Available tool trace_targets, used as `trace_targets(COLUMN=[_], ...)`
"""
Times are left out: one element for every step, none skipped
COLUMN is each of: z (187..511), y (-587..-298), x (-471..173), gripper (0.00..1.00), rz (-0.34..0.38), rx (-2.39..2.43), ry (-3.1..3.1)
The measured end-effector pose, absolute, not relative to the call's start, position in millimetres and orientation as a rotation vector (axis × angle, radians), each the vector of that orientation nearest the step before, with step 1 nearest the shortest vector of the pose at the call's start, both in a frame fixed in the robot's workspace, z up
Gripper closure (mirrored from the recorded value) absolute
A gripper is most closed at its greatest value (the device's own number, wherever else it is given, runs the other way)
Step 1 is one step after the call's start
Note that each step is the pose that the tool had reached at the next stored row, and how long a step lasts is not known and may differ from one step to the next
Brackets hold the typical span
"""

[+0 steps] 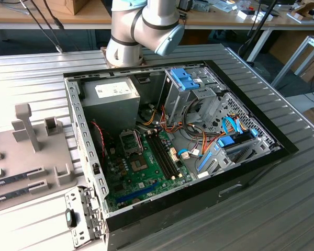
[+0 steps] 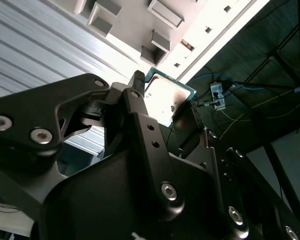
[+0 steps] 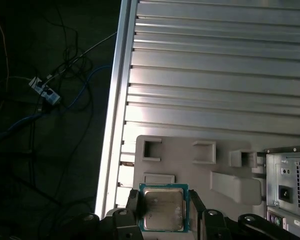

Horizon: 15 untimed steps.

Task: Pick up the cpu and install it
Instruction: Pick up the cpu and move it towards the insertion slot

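Note:
In both wrist views my gripper (image 3: 164,214) is shut on the cpu (image 3: 162,205), a small square chip with a dull silver top and a thin green edge. One black finger (image 3: 134,204) presses each side of it. In the second wrist view the cpu (image 2: 165,95) sits between the fingertips of the gripper (image 2: 162,102) and catches bright light. It hangs in the air over the edge of a grey holder plate (image 3: 190,165) on the ribbed metal table (image 3: 215,75). In the exterior view the open computer case (image 1: 89,157) lies on its side, with the motherboard's black socket frame (image 1: 130,141) exposed.
The arm's grey joints (image 1: 141,26) rise behind the case. A grey fixture plate (image 1: 26,141) with upright posts and slots lies at the exterior view's left. The case's rear corner (image 3: 287,190) is close to the gripper. Past the table edge is dark floor with loose cables (image 3: 45,92).

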<state>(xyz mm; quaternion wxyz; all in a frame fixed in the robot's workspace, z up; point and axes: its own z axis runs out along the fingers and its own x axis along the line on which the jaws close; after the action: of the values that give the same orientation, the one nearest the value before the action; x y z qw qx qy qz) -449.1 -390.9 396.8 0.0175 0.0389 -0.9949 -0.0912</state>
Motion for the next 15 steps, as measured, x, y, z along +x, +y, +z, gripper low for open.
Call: trace_targets(z=[398.0, 399.3, 400.7, 402.0, 403.4, 404.7, 406.0, 407.3, 408.7, 410.0, 411.4, 412.8, 414.1, 415.5, 417.3], y=[-390.9, -390.9, -390.9, -390.9, -390.9, -390.9, -390.9, -390.9, -390.9, -390.9, -390.9, -390.9, -390.9, -390.9, -390.9], x=[-449.1, -449.1, -449.1, -449.1, -449.1, -449.1, -449.1, -449.1, -449.1, -449.1, -449.1, -449.1, -449.1, -449.1, -449.1], gripper=[0.53, 0.53, 0.53, 0.53, 0.53, 0.53, 0.53, 0.53, 0.53, 0.53, 0.53, 0.53, 0.53, 0.53, 0.53], rz=[-0.284, -0.285, -0.287, -0.288, -0.289, -0.29, -0.291, -0.292, -0.293, -0.294, -0.295, -0.296, -0.297, -0.298, -0.3], rx=[0.121, 0.121, 0.121, 0.121, 0.121, 0.121, 0.121, 0.121, 0.121, 0.121, 0.121, 0.121, 0.121, 0.121, 0.121], ry=[-3.091, -3.091, -3.091, -3.091, -3.091, -3.091, -3.091, -3.091, -3.091, -3.091, -3.09, -3.09, -3.09, -3.09, -3.09])
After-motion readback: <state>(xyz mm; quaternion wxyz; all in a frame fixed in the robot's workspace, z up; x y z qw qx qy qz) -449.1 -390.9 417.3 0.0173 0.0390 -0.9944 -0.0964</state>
